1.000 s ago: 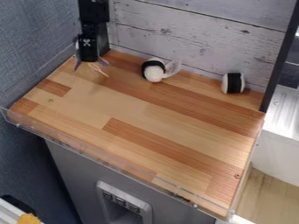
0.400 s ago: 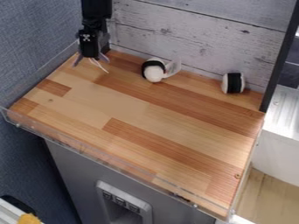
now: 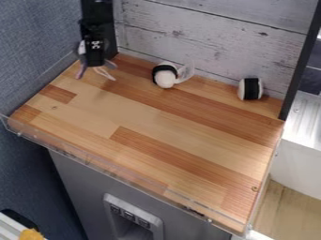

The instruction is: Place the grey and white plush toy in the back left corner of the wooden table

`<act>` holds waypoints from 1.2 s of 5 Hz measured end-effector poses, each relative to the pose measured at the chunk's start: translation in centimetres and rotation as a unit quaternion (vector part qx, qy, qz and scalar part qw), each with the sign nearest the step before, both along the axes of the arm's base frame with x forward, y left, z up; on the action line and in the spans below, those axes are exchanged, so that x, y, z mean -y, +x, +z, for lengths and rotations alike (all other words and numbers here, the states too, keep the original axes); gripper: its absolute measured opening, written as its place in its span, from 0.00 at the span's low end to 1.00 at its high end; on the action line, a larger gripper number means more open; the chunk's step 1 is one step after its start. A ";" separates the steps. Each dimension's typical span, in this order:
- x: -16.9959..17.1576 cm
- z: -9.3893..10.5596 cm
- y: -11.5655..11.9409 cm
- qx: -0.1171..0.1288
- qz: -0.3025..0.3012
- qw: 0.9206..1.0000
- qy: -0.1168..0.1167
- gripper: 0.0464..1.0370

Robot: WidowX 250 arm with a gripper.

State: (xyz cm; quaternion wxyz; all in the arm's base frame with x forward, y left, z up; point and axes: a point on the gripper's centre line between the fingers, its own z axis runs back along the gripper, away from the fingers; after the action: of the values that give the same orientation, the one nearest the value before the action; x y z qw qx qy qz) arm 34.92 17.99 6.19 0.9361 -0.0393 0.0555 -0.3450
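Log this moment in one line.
gripper: open, upper left | nearest: pale strands | upper middle: banded white ball | upper right: banded roll | surface: wooden counter

The robot arm is cut off by the top edge; the pale strands are partly hidden by the gripper. A yellow object is cropped at near left.

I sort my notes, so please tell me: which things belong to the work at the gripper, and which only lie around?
At work:
black gripper, over a back corner
thin pale strands, just below it

Lying around:
black-banded white ball
clear plastic piece beside it
black-banded white roll
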 end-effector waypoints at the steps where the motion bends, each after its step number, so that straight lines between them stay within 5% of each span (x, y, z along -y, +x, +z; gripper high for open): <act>1: -0.5 -0.2 -0.5 -0.003 0.022 1.000 -0.003 0.97; 3: -1.3 -0.6 -0.4 0.012 -0.082 0.997 -0.006 0.97; 4: -1.6 -1.8 -0.2 0.014 -0.156 0.988 -0.010 0.97; 5: -1.7 -3.0 -0.2 0.015 -0.192 0.981 -0.012 0.97; 6: -1.7 -4.2 0.0 0.013 -0.182 0.983 -0.013 0.97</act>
State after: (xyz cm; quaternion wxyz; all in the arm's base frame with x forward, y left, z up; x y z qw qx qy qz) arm 34.87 19.65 2.04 0.8578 -0.0362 0.0453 -0.5107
